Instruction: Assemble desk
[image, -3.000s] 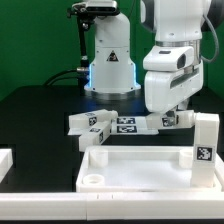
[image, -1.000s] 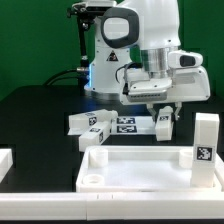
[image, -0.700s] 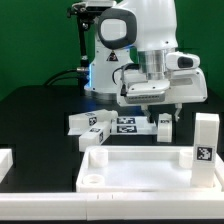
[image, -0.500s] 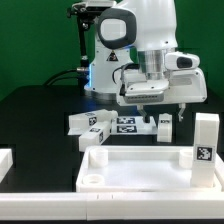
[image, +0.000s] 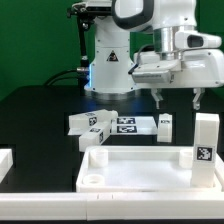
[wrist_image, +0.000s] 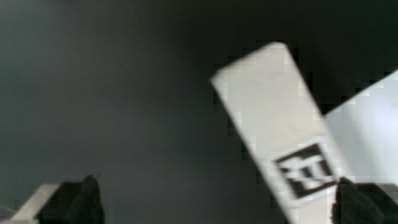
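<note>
The desk's white rimmed panel (image: 140, 157) lies flat at the front, with a round corner socket (image: 91, 181) showing. One tagged leg (image: 205, 136) stands upright at its corner on the exterior view's right. Another tagged leg (image: 163, 122) lies loose on the black table behind the panel. My gripper (image: 178, 99) hangs open above this leg, clear of it and empty. In the wrist view the same leg (wrist_image: 270, 115) lies below my gripper (wrist_image: 222, 205), between the dark fingertips (wrist_image: 75, 200). Two more legs (image: 90, 124) lie toward the exterior view's left.
The marker board (image: 126, 125) lies flat between the loose legs. The arm's base (image: 108, 62) stands behind them. A white block (image: 5, 160) sits at the exterior view's left edge. A white surface (wrist_image: 374, 115) fills the wrist view's edge beside the leg.
The gripper was shut on the lying leg; it has opened, let the leg go on the table, and risen a little.
</note>
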